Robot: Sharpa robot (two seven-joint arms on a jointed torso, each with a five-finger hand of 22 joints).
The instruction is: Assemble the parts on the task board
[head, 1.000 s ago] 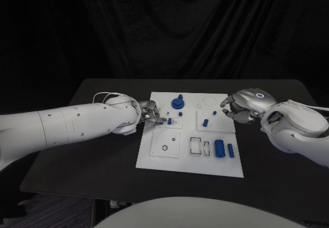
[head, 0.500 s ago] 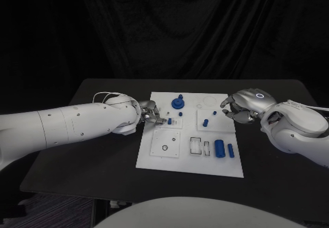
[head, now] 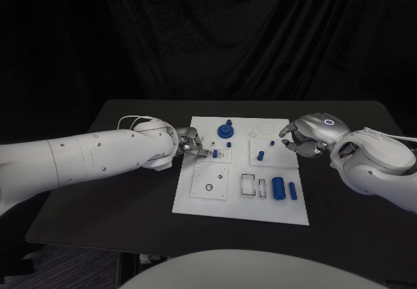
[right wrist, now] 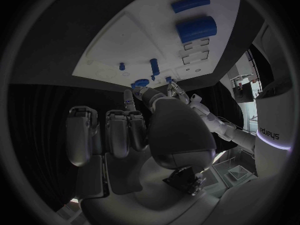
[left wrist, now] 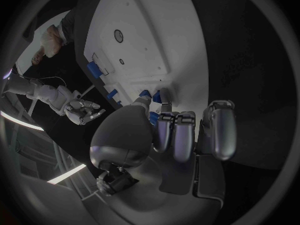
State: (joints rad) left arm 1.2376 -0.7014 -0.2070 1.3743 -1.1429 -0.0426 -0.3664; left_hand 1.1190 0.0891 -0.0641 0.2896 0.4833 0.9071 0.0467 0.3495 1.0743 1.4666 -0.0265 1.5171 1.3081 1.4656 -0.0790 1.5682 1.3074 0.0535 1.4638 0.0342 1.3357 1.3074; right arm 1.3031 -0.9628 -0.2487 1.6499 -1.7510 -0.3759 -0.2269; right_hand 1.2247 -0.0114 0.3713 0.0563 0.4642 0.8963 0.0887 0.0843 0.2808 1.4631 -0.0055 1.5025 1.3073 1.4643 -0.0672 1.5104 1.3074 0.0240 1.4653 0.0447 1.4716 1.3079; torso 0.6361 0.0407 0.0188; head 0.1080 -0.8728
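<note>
The white task board (head: 243,177) lies mid-table. My left hand (head: 193,147) sits at its left edge, thumb and fingers closed on nothing beside a small blue peg (head: 214,154); blue shows between the fingertips (left wrist: 152,117) in the left wrist view. My right hand (head: 304,138) hovers at the board's right edge with its fingers curled in and nothing in them. A wide, low blue knob (head: 226,129) stands at the board's far side. A blue peg (head: 260,156) stands upright near the right hand. A thick blue cylinder (head: 278,187) and a thin blue bar (head: 293,191) lie at the near right.
The black table (head: 130,205) has bare room on both sides of the board. Two rectangular slots (head: 249,185) and a round hole (head: 210,186) sit in the board's near half. A tiny blue stud (head: 228,144) stands near the knob.
</note>
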